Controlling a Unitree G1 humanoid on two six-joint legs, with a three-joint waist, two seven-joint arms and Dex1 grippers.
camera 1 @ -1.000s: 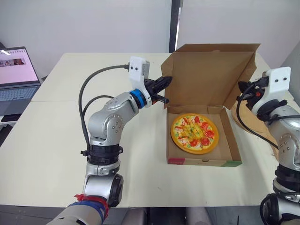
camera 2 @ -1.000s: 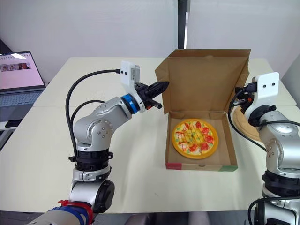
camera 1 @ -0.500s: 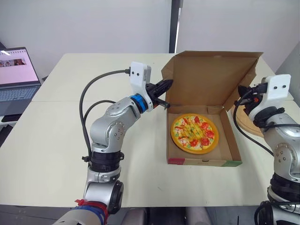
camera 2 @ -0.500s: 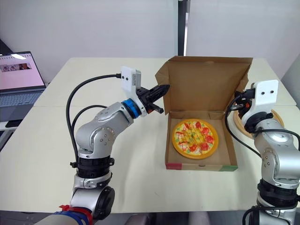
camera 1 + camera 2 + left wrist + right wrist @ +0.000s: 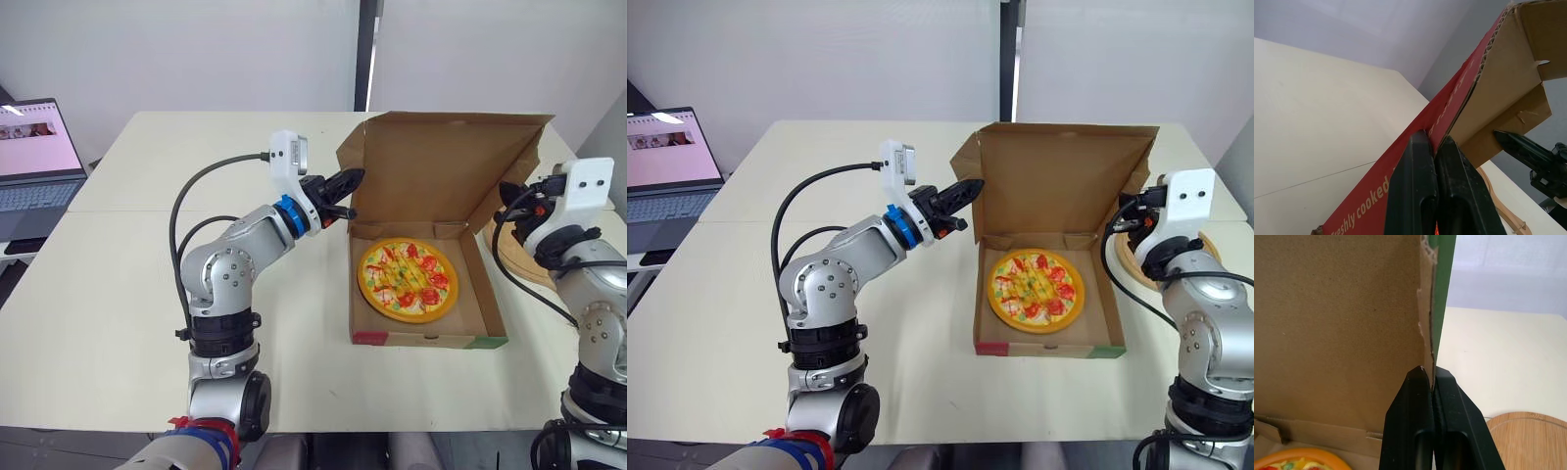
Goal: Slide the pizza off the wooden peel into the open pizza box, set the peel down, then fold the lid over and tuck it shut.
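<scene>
- The pizza [image 5: 407,279] lies flat inside the pizza box [image 5: 428,339].
- The box's lid [image 5: 441,166] stands up at the back.
- The left gripper [image 5: 1436,139] pinches the lid's left edge.
- The right gripper [image 5: 1431,371] pinches the lid's right edge.
- The wooden peel [image 5: 1528,433] lies just right of the box.

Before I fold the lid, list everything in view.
pizza box: one, brown, open, right half of table
lid: one, brown inside, upright behind the pizza
pizza: one, yellow and red, in the box
wooden peel: one, tan, on table right of box
laptop: one, grey, open, far left
table: one, cream, under the box
left hand: one, black, shut on lid's left edge
right hand: one, black, shut on lid's right edge
</scene>
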